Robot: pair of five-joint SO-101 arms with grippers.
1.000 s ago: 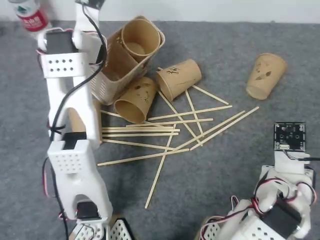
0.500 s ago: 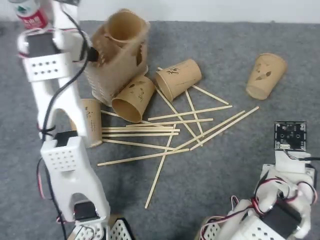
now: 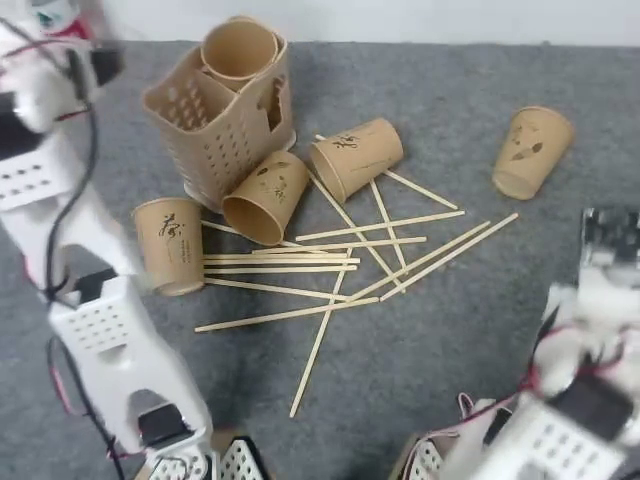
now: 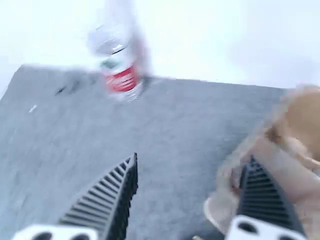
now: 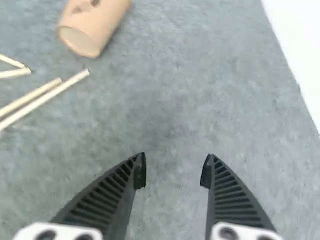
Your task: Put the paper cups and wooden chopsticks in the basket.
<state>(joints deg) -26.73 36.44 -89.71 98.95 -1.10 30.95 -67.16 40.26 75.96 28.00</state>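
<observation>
Right wrist view: spread, empty fingers (image 5: 117, 192) of right gripper (image 5: 175, 157) over worktop (image 5: 215, 85); beyond them, well apart, lone paper cup (image 5: 92, 25) on its side, base turned back toward them. Likely this arm's pick; left gripper (image 4: 191, 160) also spread and empty, near basket (image 3: 215, 140).

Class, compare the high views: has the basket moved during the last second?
Yes. The basket has tipped more upright and shifted left, away from the lone paper cup at the right, which lies where it did.
</observation>
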